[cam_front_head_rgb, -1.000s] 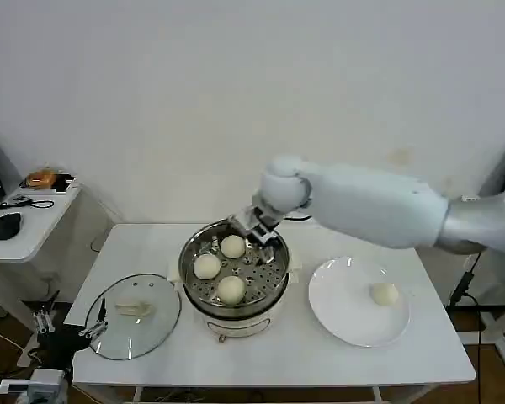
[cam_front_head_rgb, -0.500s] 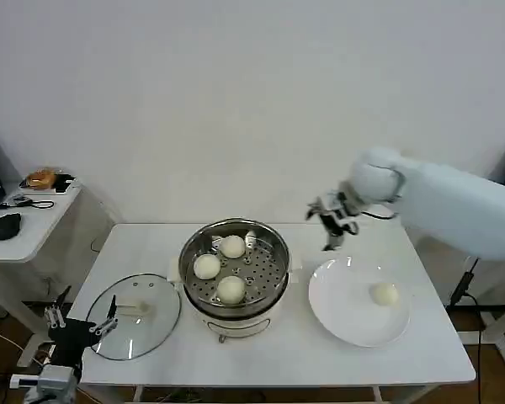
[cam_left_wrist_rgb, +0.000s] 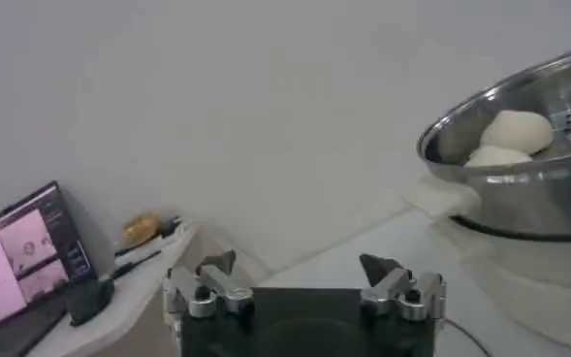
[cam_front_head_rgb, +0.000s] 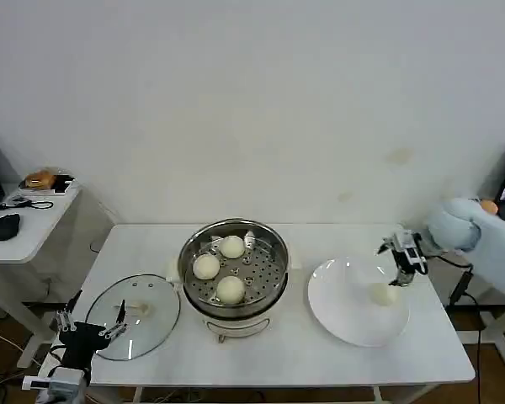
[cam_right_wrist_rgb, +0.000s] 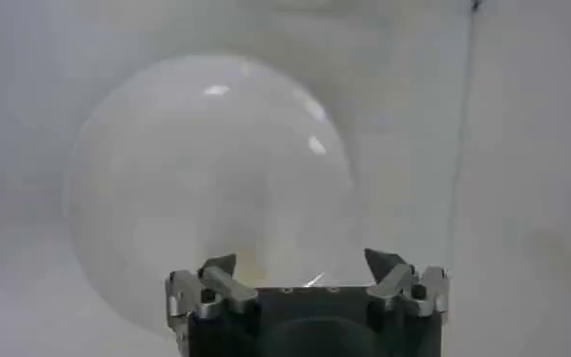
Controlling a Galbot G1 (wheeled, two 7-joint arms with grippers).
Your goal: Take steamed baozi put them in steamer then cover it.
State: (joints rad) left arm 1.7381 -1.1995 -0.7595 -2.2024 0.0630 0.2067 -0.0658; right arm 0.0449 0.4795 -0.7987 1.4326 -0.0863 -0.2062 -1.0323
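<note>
The right arm has swung away from the steamer (cam_front_head_rgb: 234,268) and back across the table in the last second, and its right gripper (cam_front_head_rgb: 401,263) now hangs above the far edge of the white plate (cam_front_head_rgb: 341,307), fingers spread and holding nothing. That swing marks a delivery finished: three steamed baozi (cam_front_head_rgb: 232,247) sit on the perforated tray inside the pot — one toward the rear, one on the robot's left, one at the front — and the arm has gone back for the last one. The fourth bun (cam_front_head_rgb: 382,294) lies on the plate just under and beside the open fingers, so the next move looks like a descent and a gentle pinch on a soft, round thing that could roll or dent.

The cover (cam_front_head_rgb: 133,316) lies flat on the white table (cam_front_head_rgb: 438,353) to the left of the steamer, handle up, untouched. The left gripper (cam_front_head_rgb: 91,331) waits raised off the table's front-left corner, near the lid's rim, its fingers apart and empty.

Behind stands a plain pale wall. To the robot's left a small side desk (cam_front_head_rgb: 25,227) carries a dark computer mouse (cam_front_head_rgb: 6,225), cables and an orange object; the left wrist view shows a lit screen (cam_left_wrist_rgb: 28,250) there too.
</note>
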